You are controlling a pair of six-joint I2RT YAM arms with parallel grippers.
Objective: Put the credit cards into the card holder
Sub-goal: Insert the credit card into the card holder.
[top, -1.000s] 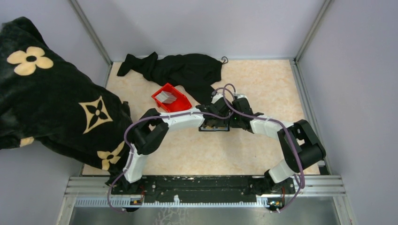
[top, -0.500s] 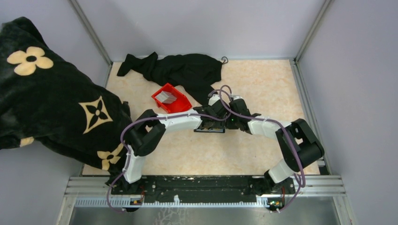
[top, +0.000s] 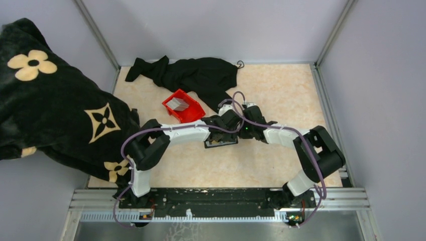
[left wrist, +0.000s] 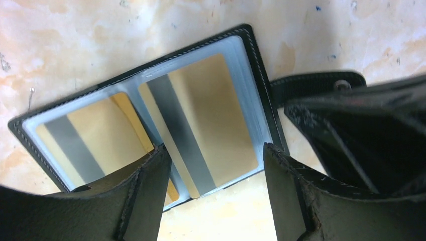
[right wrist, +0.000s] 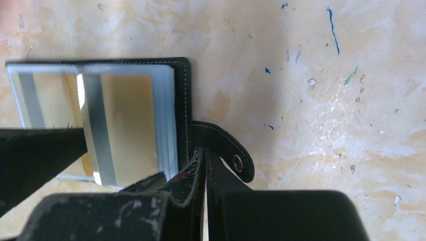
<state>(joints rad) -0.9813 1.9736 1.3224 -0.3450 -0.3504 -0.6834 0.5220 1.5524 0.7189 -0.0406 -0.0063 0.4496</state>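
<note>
The black card holder (top: 219,143) lies open on the table, its clear sleeves up. In the left wrist view it (left wrist: 257,55) holds two tan-gold credit cards with grey stripes, one in the right sleeve (left wrist: 211,115) and one in the left (left wrist: 90,135). My left gripper (left wrist: 215,148) is open and empty, hovering over the holder's near edge (top: 225,131). My right gripper (right wrist: 205,153) is shut, its tips at the holder's snap strap (right wrist: 226,150) beside the right sleeve; whether they pinch the strap is unclear. More grey-white cards (top: 176,104) sit in the red bin.
The red bin (top: 190,111) stands just left and behind the holder. Crumpled black cloth (top: 196,75) lies at the back of the table. A black flowered blanket (top: 50,110) drapes over the left side. Grey walls close in the table.
The holder and both grippers have shifted a little left and toward the near side. The left arm's elbow has swung left.
</note>
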